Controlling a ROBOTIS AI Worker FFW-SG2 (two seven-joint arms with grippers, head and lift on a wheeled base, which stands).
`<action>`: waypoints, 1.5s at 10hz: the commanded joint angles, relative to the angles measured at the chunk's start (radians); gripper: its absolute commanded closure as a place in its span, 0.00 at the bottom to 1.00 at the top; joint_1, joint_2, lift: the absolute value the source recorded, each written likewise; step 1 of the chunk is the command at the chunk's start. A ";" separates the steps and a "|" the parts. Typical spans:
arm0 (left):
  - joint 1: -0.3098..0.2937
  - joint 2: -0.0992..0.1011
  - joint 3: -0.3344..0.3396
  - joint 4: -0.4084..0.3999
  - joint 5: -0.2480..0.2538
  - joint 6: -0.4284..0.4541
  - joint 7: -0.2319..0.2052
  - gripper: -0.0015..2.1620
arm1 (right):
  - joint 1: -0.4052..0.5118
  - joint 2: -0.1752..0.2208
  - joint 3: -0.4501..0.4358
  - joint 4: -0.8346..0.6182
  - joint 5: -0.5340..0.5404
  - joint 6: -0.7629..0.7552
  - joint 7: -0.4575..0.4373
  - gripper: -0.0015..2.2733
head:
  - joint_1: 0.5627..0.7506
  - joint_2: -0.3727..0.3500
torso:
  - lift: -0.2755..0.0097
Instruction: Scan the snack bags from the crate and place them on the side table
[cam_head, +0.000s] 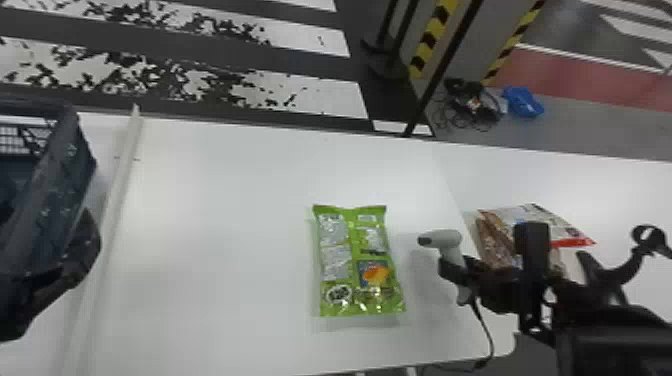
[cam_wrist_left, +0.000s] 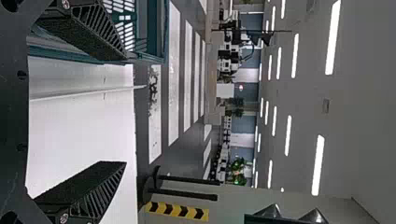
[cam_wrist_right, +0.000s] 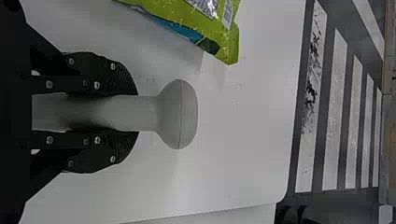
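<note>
My right gripper (cam_head: 456, 274) is closed around the handle of the scanner (cam_head: 445, 239), one finger pressed to each side in its wrist view. I have that arm coming in from the head view's lower right corner, the scanner held upright with its dark nose turned left, toward the green snack bag (cam_head: 357, 250). That bag lies flat on the white table (cam_head: 215, 225), beside the scanner and apart from it (its printed panels face up at me). A cable (cam_head: 485, 325) trails from the bottom of the handle.

My left gripper (cam_head: 70, 270) is at the head view's left edge, next to the crate (cam_head: 47, 200); its fingers stand wide apart, aimed roughly level across the room. Whether it touches the crate, I can't tell. Over on the side table (cam_head: 625, 200), more snack bags (cam_head: 545, 220) lie partly behind my right gripper.
</note>
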 joint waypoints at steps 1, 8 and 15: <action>0.002 -0.004 -0.002 -0.003 0.000 0.000 0.001 0.04 | 0.050 0.028 -0.004 -0.154 -0.006 0.079 0.000 0.96 | 0.70 0.15 | 0.64; 0.006 -0.004 -0.014 -0.006 -0.005 0.012 0.008 0.04 | 0.053 0.072 0.197 -0.443 0.031 0.309 -0.009 0.96 | 0.70 0.38 | 0.64; 0.011 -0.004 -0.020 -0.011 -0.014 0.021 0.008 0.04 | -0.174 0.094 0.423 -0.303 0.144 0.429 -0.060 0.96 | 0.70 0.54 | 0.64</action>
